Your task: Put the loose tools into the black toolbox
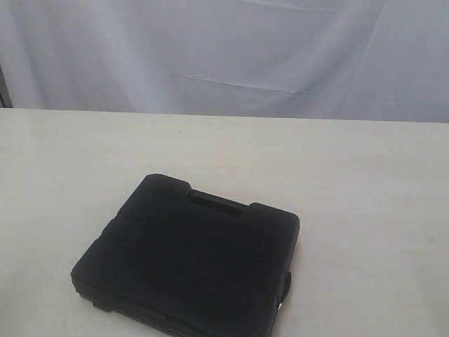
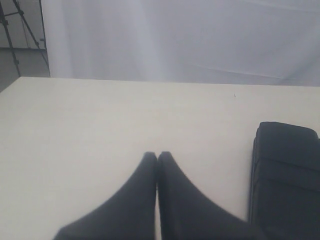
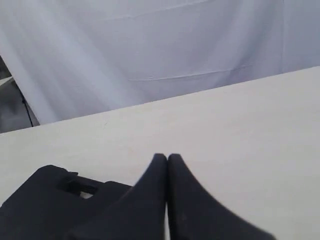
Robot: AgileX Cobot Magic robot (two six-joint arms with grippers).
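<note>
Found one large flat black plastic toolbox (image 1: 186,260), lying on the pale tabletop (image 1: 351,161) with both halves folded shut and the slot handle (image 1: 217,203) on the edge turned away from both grippers. Probably closed for want of anything left to stow: counted zero loose tools anywhere around the fingers, so presumably all inside, though hidden under the lid. Sits off to the side of the left gripper (image 2: 157,156), well apart from its fingertips. Sits nearer the right gripper (image 3: 167,157), just beside its fingers, with no contact visible. Counted two grippers, each with two black fingers pressed tip to tip, gripping nothing. Likely closed and clear of the case for lack of any grasp due. Judged at or near the end of the job.
</note>
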